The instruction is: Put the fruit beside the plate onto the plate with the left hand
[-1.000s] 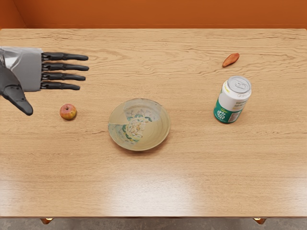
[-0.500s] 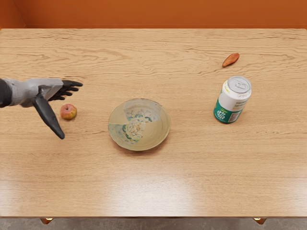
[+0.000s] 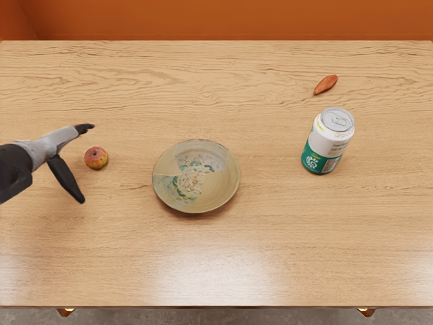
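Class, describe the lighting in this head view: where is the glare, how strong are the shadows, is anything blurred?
In the head view a pale sheen lies on the table near its front edge; shadows under the plate and can are soft and faint; the whole view is sharp, nothing blurred.

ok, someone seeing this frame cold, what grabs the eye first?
The patterned plate sits mid-table with nothing on it, and a small red apple lies to its left. The left hand comes in from the left edge beside the apple, fingers open and holding nothing. On the right stands a green-and-white can, with a small orange-red piece behind it.
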You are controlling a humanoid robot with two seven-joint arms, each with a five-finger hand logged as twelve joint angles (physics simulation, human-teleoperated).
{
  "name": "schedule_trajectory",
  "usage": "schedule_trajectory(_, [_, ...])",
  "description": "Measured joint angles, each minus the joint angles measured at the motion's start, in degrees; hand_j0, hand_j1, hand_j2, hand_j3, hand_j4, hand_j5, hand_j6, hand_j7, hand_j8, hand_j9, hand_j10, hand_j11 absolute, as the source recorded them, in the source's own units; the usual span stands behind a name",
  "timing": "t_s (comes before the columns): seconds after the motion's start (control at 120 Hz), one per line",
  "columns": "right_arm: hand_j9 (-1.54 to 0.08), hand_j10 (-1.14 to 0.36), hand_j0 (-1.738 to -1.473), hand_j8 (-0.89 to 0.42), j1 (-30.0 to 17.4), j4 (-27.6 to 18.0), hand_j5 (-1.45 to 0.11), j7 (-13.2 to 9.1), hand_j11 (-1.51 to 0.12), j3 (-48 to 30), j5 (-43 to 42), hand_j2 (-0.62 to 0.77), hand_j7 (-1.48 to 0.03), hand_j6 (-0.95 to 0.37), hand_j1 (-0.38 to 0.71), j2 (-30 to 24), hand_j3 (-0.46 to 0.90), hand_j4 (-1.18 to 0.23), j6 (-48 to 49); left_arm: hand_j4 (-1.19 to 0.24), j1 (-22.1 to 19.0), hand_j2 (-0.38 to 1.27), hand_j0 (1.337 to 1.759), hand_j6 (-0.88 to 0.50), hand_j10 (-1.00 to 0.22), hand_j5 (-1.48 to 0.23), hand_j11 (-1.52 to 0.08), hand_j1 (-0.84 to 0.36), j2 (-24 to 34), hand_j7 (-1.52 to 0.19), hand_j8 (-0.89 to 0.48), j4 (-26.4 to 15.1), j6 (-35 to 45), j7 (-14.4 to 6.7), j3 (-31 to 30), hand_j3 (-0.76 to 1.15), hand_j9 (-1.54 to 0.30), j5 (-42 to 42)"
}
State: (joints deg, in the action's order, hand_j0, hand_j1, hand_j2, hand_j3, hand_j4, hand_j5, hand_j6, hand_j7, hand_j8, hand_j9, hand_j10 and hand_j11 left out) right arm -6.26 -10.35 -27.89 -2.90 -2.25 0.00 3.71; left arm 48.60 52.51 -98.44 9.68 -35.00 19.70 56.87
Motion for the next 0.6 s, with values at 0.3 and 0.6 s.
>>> schedule_trajectory(0.3, [0.0, 0.0, -1.658, 0.0, 0.3, 0.0, 0.0, 0.0, 0.0, 0.0, 0.0, 0.0, 0.0, 0.0, -0.35, 0.0, 0.0, 0.0, 0.0, -0.04, 0.7, 0.01, 1.658, -0.04, -0.04, -0.05, -0.05, 0.31, -5.8, -0.05, -0.04, 7.9, 3.3, 0.0, -2.0, 0.0, -0.05, 1.3])
schedule_trajectory(0.6, [0.0, 0.0, -1.658, 0.0, 0.9, 0.0, 0.0, 0.0, 0.0, -0.2, 0.0, 0.0, 0.0, 0.0, -0.35, 0.0, 0.0, 0.0, 0.0, -0.09, 1.6, 0.02, 1.658, -0.09, -0.09, -0.11, -0.11, 0.25, -12.0, -0.11, -0.09, 15.4, 4.0, 0.0, -2.1, 0.0, -0.11, 1.4])
